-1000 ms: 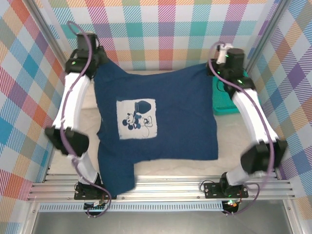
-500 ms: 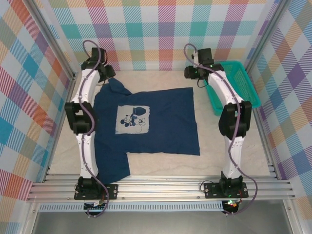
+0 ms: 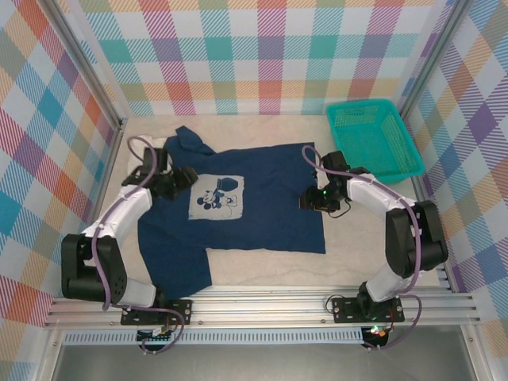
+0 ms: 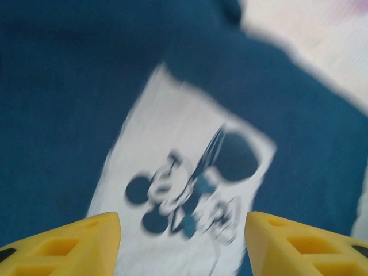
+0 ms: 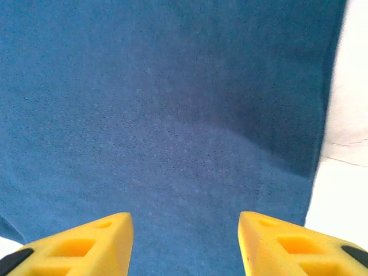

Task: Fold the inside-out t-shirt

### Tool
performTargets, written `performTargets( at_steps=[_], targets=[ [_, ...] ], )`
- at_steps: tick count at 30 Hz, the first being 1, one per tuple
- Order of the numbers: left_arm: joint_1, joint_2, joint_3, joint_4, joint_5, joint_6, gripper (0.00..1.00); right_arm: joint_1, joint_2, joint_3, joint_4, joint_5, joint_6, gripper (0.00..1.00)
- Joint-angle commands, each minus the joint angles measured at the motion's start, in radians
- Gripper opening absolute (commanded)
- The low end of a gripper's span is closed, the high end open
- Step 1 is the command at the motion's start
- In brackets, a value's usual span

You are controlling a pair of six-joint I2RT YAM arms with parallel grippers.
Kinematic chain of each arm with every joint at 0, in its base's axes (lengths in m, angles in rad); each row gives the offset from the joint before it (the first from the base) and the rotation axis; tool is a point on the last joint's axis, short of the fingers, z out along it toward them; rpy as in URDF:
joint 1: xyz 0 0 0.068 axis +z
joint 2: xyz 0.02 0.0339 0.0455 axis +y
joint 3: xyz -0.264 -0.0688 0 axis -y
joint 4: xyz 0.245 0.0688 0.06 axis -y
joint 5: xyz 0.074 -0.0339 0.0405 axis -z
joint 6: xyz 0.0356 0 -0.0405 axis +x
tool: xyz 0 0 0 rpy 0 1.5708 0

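Observation:
The inside-out t-shirt (image 3: 266, 210) is dark navy with a white cartoon print (image 3: 216, 195) and lies spread flat on the table. One sleeve (image 3: 190, 140) points to the far left and the other (image 3: 178, 270) hangs toward the near edge. My left gripper (image 3: 184, 176) hovers at the shirt's left side beside the print, open with nothing between its yellow fingers (image 4: 86, 241). The print (image 4: 190, 190) shows blurred under the left gripper (image 4: 181, 223). My right gripper (image 3: 309, 198) is over the shirt's right edge, also open and empty above plain navy cloth (image 5: 172, 115); its midpoint (image 5: 184, 221) lies over that cloth.
A teal basket (image 3: 373, 139) stands at the back right of the table. Checkered walls close in the left, back and right sides. The pale table surface (image 3: 357, 246) shows to the right of the shirt and along the front edge.
Both grippers held the shirt's upper corners high a second ago, then let go and opened. The shirt dropped flat onto the table, and both arms have drawn back nearer and lower.

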Motion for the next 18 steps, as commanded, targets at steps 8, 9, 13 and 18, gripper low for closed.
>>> performTargets(
  at_steps=[8, 9, 13, 18],
  targets=[
    [-0.048, 0.12, -0.1, 0.099, 0.054, 0.047, 0.6, -0.024, 0.2, 0.104, 0.049, -0.04, 0.038, 0.49],
    [-0.05, 0.138, -0.098, 0.099, 0.063, 0.047, 0.6, -0.033, 0.214, 0.107, 0.036, -0.032, 0.044, 0.49],
    [-0.074, 0.203, -0.086, 0.14, 0.088, 0.061, 0.6, -0.083, 0.228, 0.085, 0.005, 0.001, 0.07, 0.49],
    [-0.12, 0.262, -0.06, 0.162, 0.103, 0.066, 0.61, -0.155, 0.233, 0.086, -0.034, 0.066, 0.075, 0.48]
  ],
)
